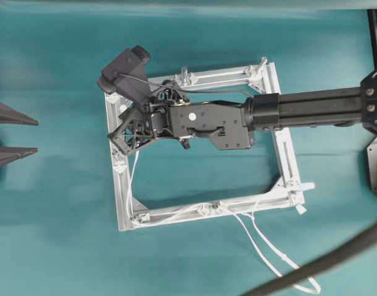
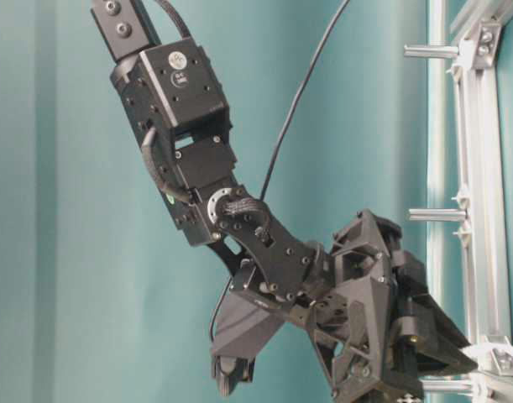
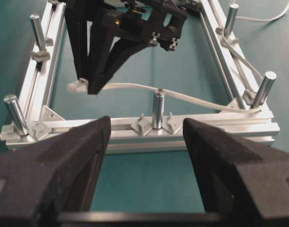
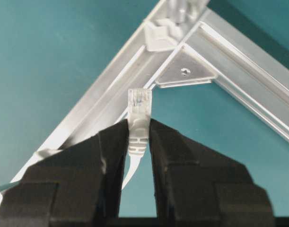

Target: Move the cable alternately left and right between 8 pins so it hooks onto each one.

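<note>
Cable (image 1: 176,213) in overhead view runs along the frame's (image 1: 287,154) bottom edge and up its left edge, to the right gripper (image 1: 123,132). Left wrist view — our left gripper (image 3: 146,142) gapes wide, idle outside the frame. Right wrist view — we pinch the plug (image 4: 139,116), likely steering toward the corner pin (image 4: 179,7).

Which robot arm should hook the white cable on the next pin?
The right one, most likely. The right gripper already pinches the cable just behind its plug, over the frame. The left gripper is open, holds nothing, and sits outside the frame, facing a pin.
</note>
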Controlling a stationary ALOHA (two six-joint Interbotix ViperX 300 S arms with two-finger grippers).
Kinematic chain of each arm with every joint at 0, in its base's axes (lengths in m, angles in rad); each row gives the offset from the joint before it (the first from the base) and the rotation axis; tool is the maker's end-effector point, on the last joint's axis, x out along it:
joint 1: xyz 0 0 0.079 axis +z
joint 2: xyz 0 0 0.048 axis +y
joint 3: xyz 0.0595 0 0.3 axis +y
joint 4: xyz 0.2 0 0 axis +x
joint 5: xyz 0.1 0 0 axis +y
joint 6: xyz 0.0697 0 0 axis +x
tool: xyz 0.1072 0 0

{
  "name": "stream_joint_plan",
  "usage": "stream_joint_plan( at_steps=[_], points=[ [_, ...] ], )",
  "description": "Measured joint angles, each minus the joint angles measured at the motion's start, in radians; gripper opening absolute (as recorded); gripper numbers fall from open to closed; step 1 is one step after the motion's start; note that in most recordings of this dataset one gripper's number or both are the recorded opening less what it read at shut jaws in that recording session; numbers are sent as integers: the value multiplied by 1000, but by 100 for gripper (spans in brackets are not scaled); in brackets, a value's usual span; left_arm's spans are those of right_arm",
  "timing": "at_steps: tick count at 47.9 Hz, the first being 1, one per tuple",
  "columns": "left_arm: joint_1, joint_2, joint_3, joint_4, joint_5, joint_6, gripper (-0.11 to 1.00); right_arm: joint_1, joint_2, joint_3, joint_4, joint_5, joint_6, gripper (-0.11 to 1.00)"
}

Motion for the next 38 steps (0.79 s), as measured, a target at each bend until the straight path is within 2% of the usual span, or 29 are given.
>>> stream_joint_plan(
  at_steps=[11, 23, 31, 38],
  points=[
    [0, 0, -11, 0, -2, -2, 65, -2, 21, -32, 46, -37, -71, 16],
    [0, 0, -11, 0, -2, -2, 65, -2, 80, -123, 55, -40, -104, 16],
    [-2, 0, -11, 0, -2, -2, 65, -2, 120, -189, 84, -40, -146, 16],
    [0, -2, -11, 0, -2, -2, 65, -2, 160, -252, 97, -38, -153, 16]
  ],
)
